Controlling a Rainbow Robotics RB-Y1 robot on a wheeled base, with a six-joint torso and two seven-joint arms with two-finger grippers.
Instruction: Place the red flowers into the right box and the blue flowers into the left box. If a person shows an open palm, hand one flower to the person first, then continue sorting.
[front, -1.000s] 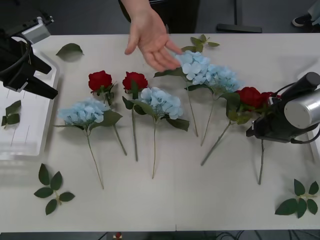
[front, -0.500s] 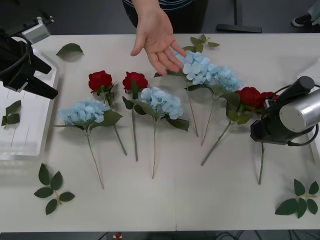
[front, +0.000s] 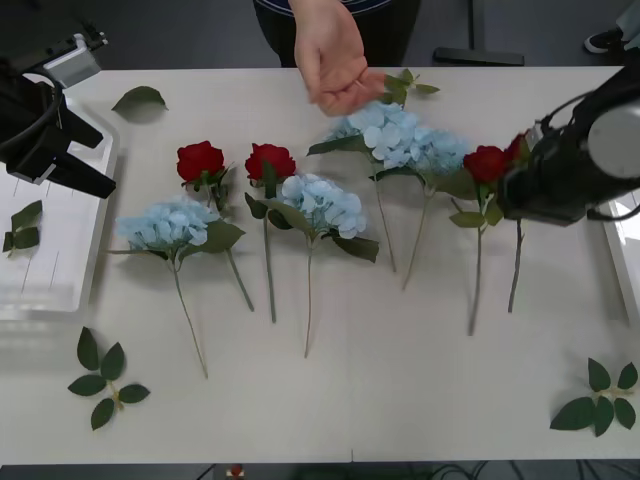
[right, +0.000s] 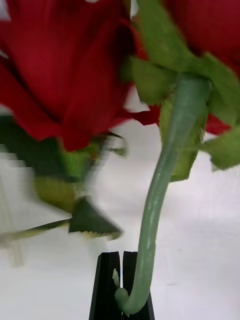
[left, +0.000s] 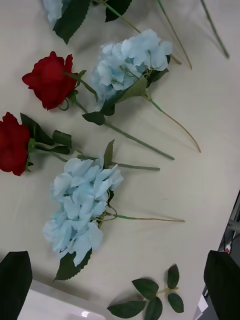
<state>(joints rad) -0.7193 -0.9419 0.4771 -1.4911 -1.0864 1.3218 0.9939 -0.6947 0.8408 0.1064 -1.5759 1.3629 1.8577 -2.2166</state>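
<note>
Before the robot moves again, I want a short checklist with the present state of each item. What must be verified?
1. Right gripper holds a red rose stem, jaws shut on it: ok.
2. Only one rose lifted: not ok, a second rose head hangs beside it.
3. Person's hand showing an open palm: cannot tell, fingers curl.
4. Left gripper idle, open, over the left box: ok.
5. Right box reachable: cannot tell.

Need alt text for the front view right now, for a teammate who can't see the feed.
The right end effector grips a red flower at the table's right side, near the person's hand reaching in from the far edge. Two more red roses and several blue flowers lie mid-table; the open left end effector hovers over the left box.
</note>
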